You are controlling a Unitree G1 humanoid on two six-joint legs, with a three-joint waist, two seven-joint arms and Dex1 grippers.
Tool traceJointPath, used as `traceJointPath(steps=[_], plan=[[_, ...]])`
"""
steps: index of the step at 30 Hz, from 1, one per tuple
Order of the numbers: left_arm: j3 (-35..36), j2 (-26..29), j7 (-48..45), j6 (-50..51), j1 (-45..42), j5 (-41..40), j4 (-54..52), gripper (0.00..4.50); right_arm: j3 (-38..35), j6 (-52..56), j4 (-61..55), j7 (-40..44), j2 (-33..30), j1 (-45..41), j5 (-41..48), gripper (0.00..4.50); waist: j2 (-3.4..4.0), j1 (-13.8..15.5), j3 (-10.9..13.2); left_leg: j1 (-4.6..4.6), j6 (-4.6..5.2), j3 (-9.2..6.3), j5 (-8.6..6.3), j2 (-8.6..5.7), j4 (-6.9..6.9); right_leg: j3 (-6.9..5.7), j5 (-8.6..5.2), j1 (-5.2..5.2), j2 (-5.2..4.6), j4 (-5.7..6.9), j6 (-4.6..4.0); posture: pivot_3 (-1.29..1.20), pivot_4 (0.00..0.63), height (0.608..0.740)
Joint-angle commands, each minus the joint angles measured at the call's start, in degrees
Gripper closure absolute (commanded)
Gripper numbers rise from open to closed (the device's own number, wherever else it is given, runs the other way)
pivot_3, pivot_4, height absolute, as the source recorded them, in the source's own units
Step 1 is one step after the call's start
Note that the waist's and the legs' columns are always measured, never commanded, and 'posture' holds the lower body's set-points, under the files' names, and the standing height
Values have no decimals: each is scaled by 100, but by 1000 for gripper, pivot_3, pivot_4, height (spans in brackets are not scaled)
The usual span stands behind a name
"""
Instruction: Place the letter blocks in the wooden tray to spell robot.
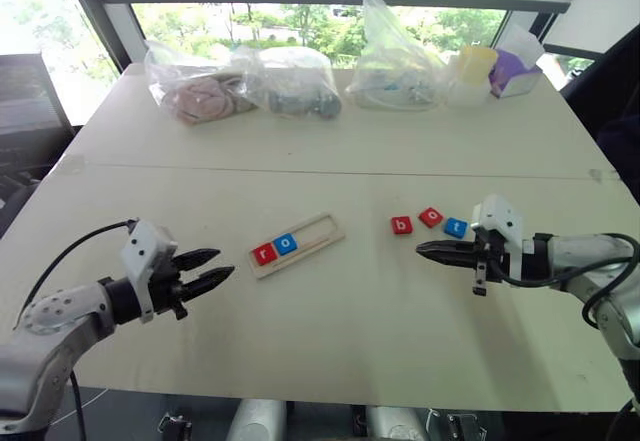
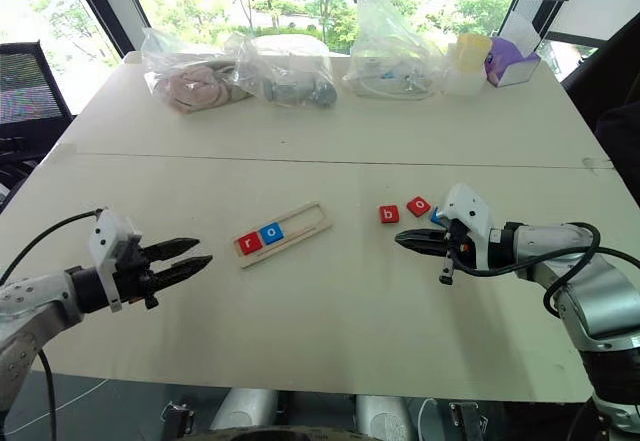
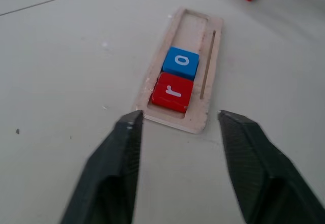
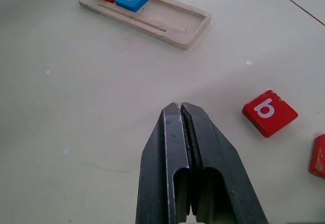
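On the pale counter [image 1: 330, 311] we saw the wooden tray [image 1: 320, 233] holding red r [image 1: 264, 254] and blue o [image 1: 286, 244]. Blocks b [image 1: 401, 225], o [image 1: 430, 217], t [image 1: 456, 227] lay right. Our left tool [image 1: 208, 270] was wide, right tool [image 1: 425, 249] closed, both empty.

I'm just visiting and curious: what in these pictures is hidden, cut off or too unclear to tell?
- Blue block, right eye view: mostly hidden behind the right gripper; its letter is unreadable there.
- Red block, right wrist view: cut off by the picture's edge, no letter visible.
- Clear bags at the table's far end, head views: contents too blurred to name.
- Wooden tray, left wrist view: its far end is blurred.
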Motion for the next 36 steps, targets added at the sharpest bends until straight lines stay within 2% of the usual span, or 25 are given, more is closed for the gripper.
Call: traceJointPath(steps=[1,6,15,36], plan=[[-339,22,-265,-371,-241,306,330,146,15,-43,-269,-77,90,-113,37,4500,0,0,0,0,0,1,0,0,2,1,0,0,-1,1,0,0,150,740],[-909,-175,-337,-841,-814,833,1006,59,106,32,-495,-214,226,-123,81,4500,0,7,0,0,0,-5,0,0,6,2,0,-1,-2,9,1,0,150,740],[-1406,-576,-206,-1484,-1664,1580,1930,59,181,175,-861,-460,403,-71,150,4500,-1,5,1,-5,1,-11,-1,-1,53,2,1,-5,-3,55,2,0,150,740],[-1758,-668,-662,-1431,-1827,1829,2065,59,276,167,-1003,-642,485,-11,93,4500,-1,-3,1,-5,2,-14,-1,0,56,3,3,-7,-3,59,4,0,150,740]])
